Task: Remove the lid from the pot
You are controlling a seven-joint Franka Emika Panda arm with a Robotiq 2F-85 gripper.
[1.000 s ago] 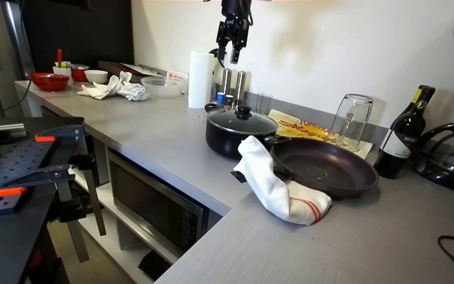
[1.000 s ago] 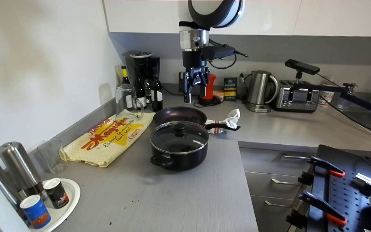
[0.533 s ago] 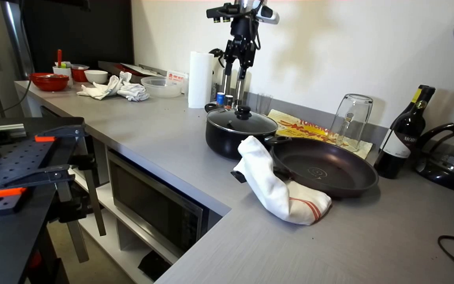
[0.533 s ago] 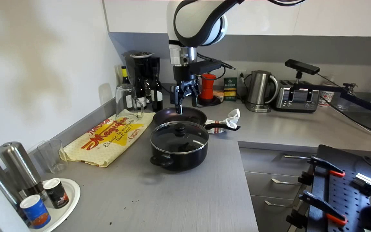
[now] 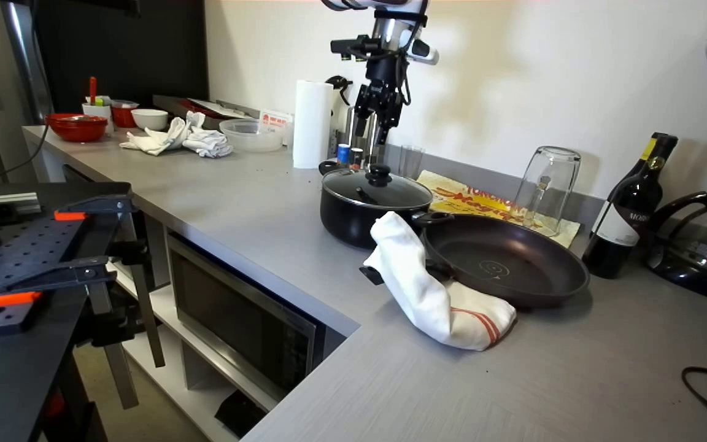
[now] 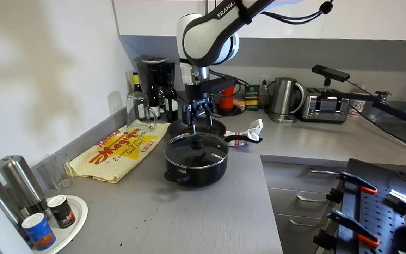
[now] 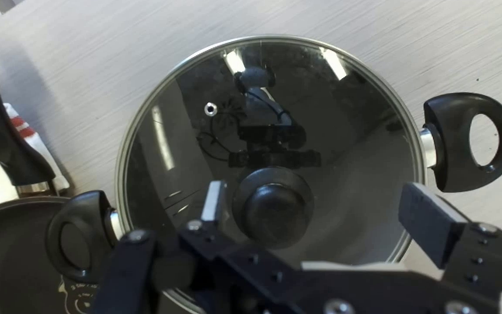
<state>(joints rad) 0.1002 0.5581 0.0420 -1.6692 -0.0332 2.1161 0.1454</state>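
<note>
The pot (image 5: 344,218) is deep and black with short side handles, and stands upright on the counter in both exterior views (image 6: 208,178). The see-through lid (image 5: 402,189) with a metal rim lies flat on it; it also shows in the wrist view (image 7: 355,109). Its black centre knob (image 7: 275,213) points up. My gripper (image 5: 370,132) is open and empty above the lid, apart from it. In the wrist view (image 7: 316,203) the knob appears between the fingertips, closer to the left finger. The pot's inside is hidden under the lid.
A wide black frying pan (image 5: 507,261) stands beside the pot, its handle partly under a white towel (image 5: 415,282). A yellow cloth (image 6: 129,148) with a glass mug (image 6: 137,109) lies along the wall. Wine bottles (image 5: 626,209) and a paper roll (image 5: 312,126) stand nearby.
My gripper has come down from higher up toward the lid, moving left in one exterior view and slightly right in another. It stays open. The pot and lid have not moved.
</note>
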